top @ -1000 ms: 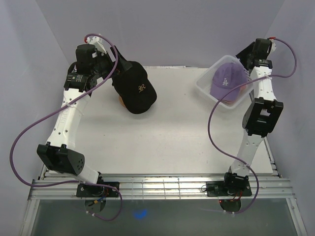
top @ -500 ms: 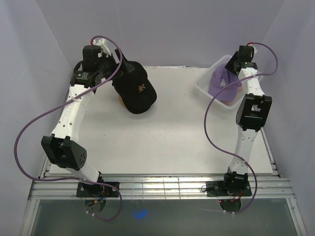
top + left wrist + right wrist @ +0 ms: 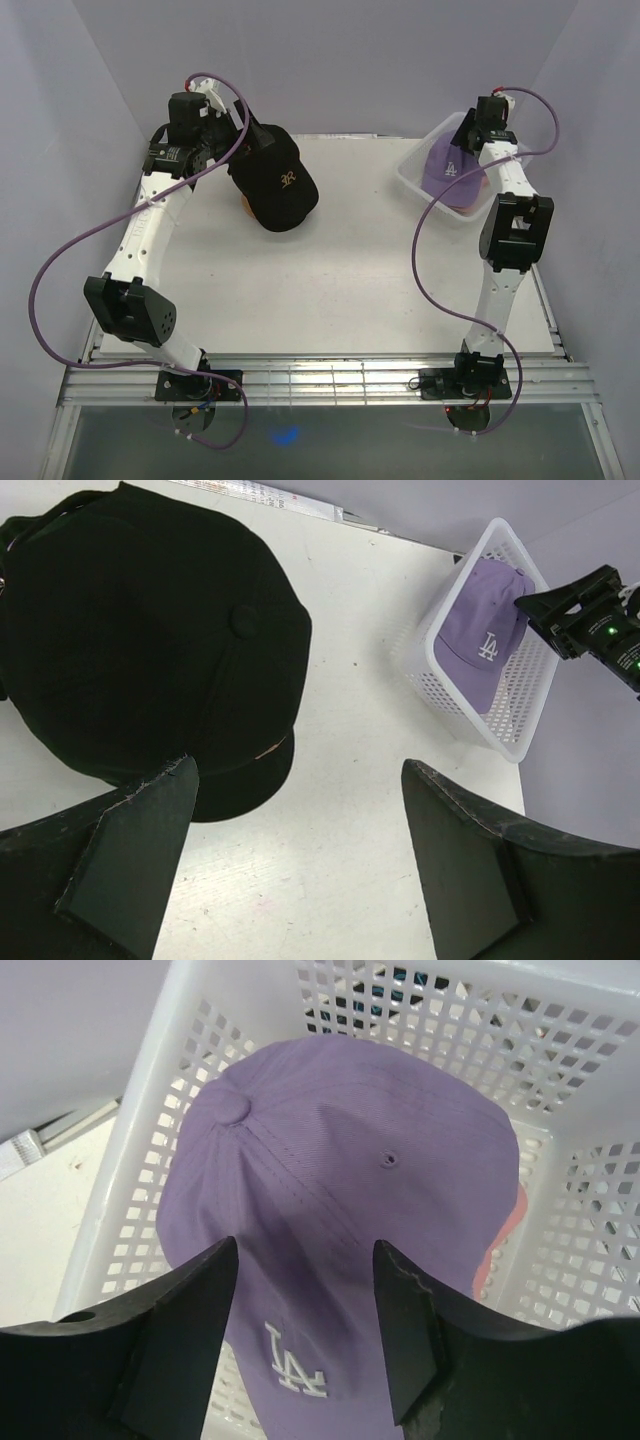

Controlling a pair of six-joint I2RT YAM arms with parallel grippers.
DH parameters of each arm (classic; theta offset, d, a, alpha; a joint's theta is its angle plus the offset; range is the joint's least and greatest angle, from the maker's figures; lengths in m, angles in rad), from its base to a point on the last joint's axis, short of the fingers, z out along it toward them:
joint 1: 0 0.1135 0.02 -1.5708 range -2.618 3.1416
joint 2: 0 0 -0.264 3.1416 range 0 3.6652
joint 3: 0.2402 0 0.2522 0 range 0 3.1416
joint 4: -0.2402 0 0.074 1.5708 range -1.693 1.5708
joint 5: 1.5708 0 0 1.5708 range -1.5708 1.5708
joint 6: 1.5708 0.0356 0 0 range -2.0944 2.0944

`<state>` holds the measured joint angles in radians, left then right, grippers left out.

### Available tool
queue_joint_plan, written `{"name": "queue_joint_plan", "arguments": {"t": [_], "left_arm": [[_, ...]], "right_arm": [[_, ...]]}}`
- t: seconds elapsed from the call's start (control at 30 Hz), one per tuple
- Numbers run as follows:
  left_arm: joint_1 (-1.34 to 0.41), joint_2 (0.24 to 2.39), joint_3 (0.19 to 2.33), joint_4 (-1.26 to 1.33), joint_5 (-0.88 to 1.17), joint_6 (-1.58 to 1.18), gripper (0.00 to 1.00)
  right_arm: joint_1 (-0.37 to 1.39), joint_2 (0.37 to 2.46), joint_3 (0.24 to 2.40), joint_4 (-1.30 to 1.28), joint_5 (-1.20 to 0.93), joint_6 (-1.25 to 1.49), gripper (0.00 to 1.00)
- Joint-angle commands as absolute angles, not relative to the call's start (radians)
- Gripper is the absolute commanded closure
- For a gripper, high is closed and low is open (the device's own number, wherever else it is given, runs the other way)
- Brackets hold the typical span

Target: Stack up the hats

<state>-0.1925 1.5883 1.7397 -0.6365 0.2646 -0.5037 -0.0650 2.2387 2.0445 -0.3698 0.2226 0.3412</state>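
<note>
1. The right gripper (image 3: 305, 1250) was open, its jaws spread to either side of the lavender cap (image 3: 340, 1160), close over the crown just behind the white "LA" logo. Whether they touched the fabric could not be told.
2. That cap lay inside the white mesh basket (image 3: 130, 1190), on top of a pink cap (image 3: 508, 1228) of which only an edge showed.
3. The basket stood at the far right corner of the surface (image 3: 340, 280).
4. The left gripper (image 3: 297, 780) was open and empty, jaws wide apart, hovering over the back of the black cap (image 3: 140, 630).
5. The black cap, with a gold logo on its front, sat at the far left of the surface, well apart from the basket. A tan object (image 3: 243, 207) showed under its edge.
</note>
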Motion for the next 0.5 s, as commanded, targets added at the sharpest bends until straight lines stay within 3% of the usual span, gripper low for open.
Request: {"name": "queue_joint_plan", "arguments": {"t": [0.0, 0.23, 0.47], "left_arm": [[-0.201, 1.569, 1.763, -0.64, 0.253, -0.492, 0.07], [-0.204, 1.569, 1.756, -0.638, 0.25, -0.489, 0.07], [-0.204, 1.568, 1.752, -0.634, 0.25, -0.491, 0.07]], "right_arm": [[-0.046, 2.1, 1.941, -0.229, 0.272, 0.295, 0.39], [-0.044, 2.005, 1.807, -0.12, 0.259, 0.288, 0.44], [-0.041, 2.08, 1.898, -0.215, 0.258, 0.278, 0.55]]}}
